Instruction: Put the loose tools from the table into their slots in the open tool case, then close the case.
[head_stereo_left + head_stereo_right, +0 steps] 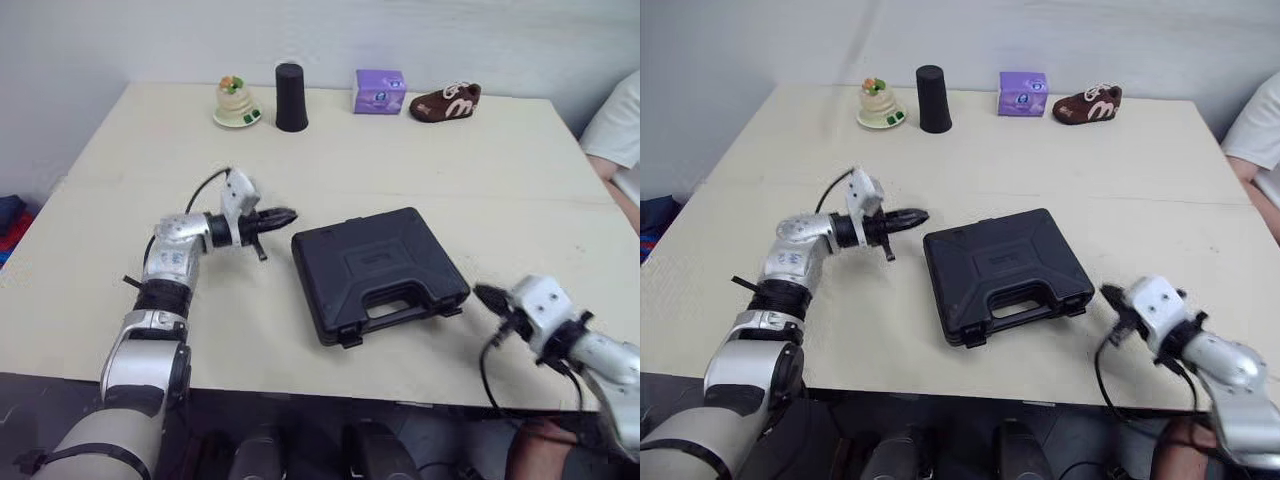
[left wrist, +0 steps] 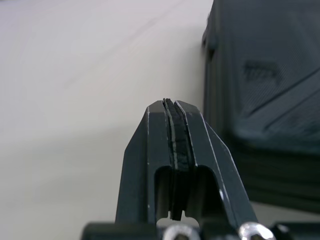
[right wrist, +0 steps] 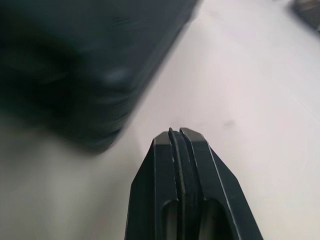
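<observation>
Both sets of jaws are pressed together with nothing in them, left gripper [image 1: 283, 215] and right gripper [image 1: 487, 296] alike, you can see the pads meeting in each wrist view. The tool case [image 1: 380, 270] sits flat on the table [image 1: 420, 160] right between them: its back-left corner is just ahead of the left tips, not touching, and its front-right corner is just ahead of the right tips, also apart. The lid is already down, so whatever's in the slots is hidden and I can't tell if every tool made it in. Looks like stiff moulded plastic to me, probably fairly heavy if it's loaded and a bit slick on the flat lid, so pinching the lid seems pointless. I'd go for the handle [image 1: 400, 300] on the front edge nearest the right jaws, or just push down near the latches [image 1: 349, 340] if they need snapping. Way beyond both grippers, along the far edge, there's a black cup [image 1: 291, 98], and I can't see inside it from here.
</observation>
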